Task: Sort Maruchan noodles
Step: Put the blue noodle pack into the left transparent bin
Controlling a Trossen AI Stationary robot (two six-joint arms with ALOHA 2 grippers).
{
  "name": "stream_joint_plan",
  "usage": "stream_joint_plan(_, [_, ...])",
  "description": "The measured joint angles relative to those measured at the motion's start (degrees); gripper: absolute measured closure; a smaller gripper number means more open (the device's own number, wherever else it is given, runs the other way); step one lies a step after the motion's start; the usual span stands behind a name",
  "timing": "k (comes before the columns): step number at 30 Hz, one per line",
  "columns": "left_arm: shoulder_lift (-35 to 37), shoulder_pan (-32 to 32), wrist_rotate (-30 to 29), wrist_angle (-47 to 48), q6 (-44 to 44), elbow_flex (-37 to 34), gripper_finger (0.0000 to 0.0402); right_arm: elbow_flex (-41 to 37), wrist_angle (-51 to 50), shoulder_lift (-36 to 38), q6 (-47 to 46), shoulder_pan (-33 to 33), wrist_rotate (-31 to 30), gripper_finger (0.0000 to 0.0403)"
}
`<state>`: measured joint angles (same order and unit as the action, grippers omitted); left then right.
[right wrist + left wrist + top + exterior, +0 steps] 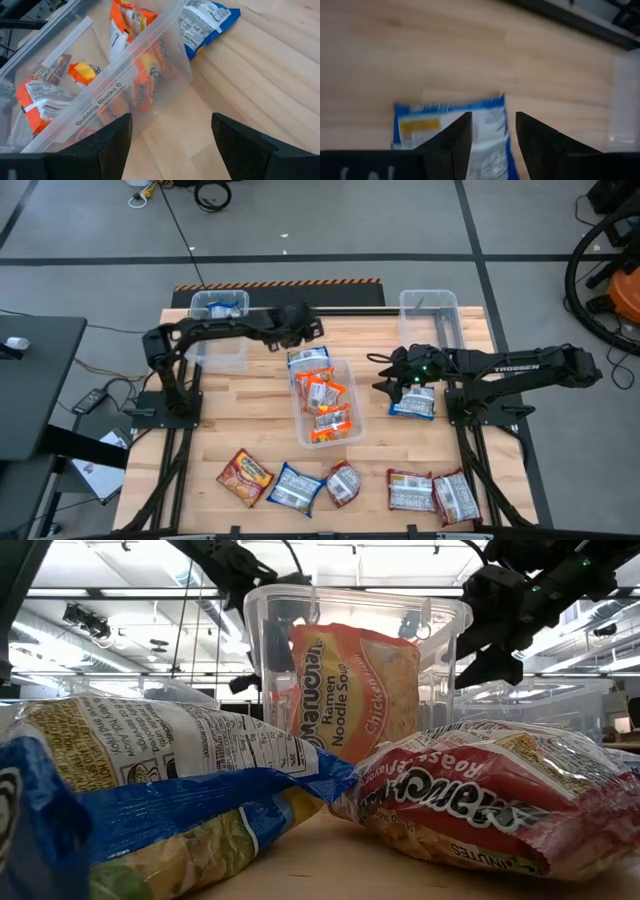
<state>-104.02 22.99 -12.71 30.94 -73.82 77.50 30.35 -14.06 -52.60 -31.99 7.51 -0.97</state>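
I have the left arm stretched across the back of the table, elbow bent near its base and the forearm running toward the middle, so the left gripper (300, 328) hangs just behind the blue packet (308, 358) that lies at the far end of the centre bin (349, 385). From the left wrist camera I see that same blue packet (451, 125) flat on the wood beneath my two dark fingers (451, 145), which stand partly apart with nothing between them; I cannot quite tell whether the tips touch the wrapper.

The right arm reaches in from its side, forearm low and nearly level, and the right gripper (388, 372) sits just beside the centre bin's right wall. Its fingers (107, 145) are spread wide and empty, pointing at the clear bin (117, 87), which holds the orange packets (325, 405). A second blue packet (413, 402) lies on the table just under the right wrist.

Along the front edge the remaining noodles lie loose: an orange packet (244, 477), a blue one (292, 488), and dark red ones (432, 492) toward the right. One more blue packet (224, 307) rests in the back left bin (200, 320), and the back right bin (430, 310) stands behind the right arm.
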Motion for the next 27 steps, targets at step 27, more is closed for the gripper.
stream_joint_plan(27, [0.1,-1.3,6.3,-15.7,-18.4,-22.0,0.0243,0.0,0.2,0.0,0.6,-1.6,0.9,0.0126])
